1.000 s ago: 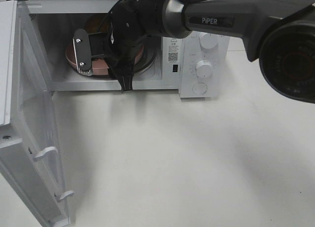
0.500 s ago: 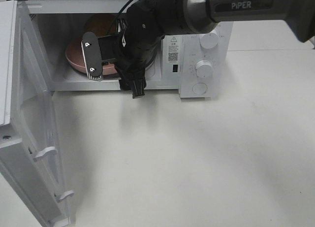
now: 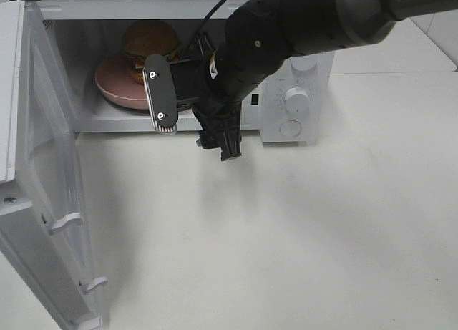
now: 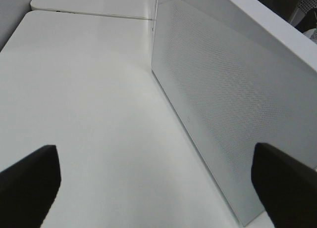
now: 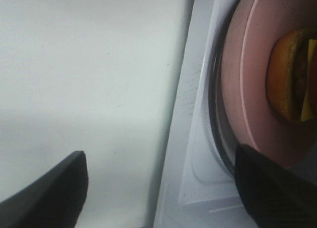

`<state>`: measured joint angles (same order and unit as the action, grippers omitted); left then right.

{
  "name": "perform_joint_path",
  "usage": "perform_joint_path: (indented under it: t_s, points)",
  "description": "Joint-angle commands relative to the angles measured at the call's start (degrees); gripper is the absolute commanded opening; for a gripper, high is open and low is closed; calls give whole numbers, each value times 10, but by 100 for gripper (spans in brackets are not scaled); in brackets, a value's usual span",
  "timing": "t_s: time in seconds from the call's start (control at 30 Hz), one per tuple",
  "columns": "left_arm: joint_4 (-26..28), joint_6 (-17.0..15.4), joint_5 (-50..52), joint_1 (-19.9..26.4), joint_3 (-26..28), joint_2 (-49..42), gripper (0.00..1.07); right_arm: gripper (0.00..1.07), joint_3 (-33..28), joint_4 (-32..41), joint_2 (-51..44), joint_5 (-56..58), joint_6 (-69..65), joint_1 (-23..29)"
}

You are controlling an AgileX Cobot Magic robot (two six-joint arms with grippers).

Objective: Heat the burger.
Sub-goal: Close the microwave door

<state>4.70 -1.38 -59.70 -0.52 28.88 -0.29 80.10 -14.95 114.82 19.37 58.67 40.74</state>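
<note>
surface: white table (image 3: 308,230), pale and plain, with a white microwave (image 3: 290,122) at its far side.
door: door (image 3: 50,194) stands wide open on the left, so the cavity faces the front.
burger: burger (image 3: 149,40) stands upright on a pink plate (image 3: 109,86). both are inside the cavity on the turntable (image 5: 218,139), behind the sill (image 5: 193,154).
right gripper: right gripper (image 5: 161,188) is just outside the cavity mouth, fingers spread wide, holding nothing, apart from the plate rim.
left gripper: left gripper (image 4: 158,188) is spread wide and empty, high over the table beside the door's meshed face.
step: judged as loading done. shutting the door looks next, then setting the knobs (image 3: 295,97).
edges: the plate rim lies close to the sill lip. the door's free edge carries latch hooks (image 3: 66,221).
room: open table lies in front for the door's swing. the right arm hangs across the opening and would likely have to clear it first. the left gripper seems better placed to push the door.
</note>
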Motion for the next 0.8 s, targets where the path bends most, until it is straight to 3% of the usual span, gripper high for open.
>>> perform_joint_path:
  t_s: [0.03,0.43,0.8]
  points:
    - [-1,0,5,1,-1,-12,100,76,-26,2,-24,-13,-19,0]
    - [-1,0,5,1,-1,-12,100,76,-175,6,-145,-15,-120,0]
    - [-1,0,5,1,-1,-12,100,76,-290,7,-250,15,-349,0]
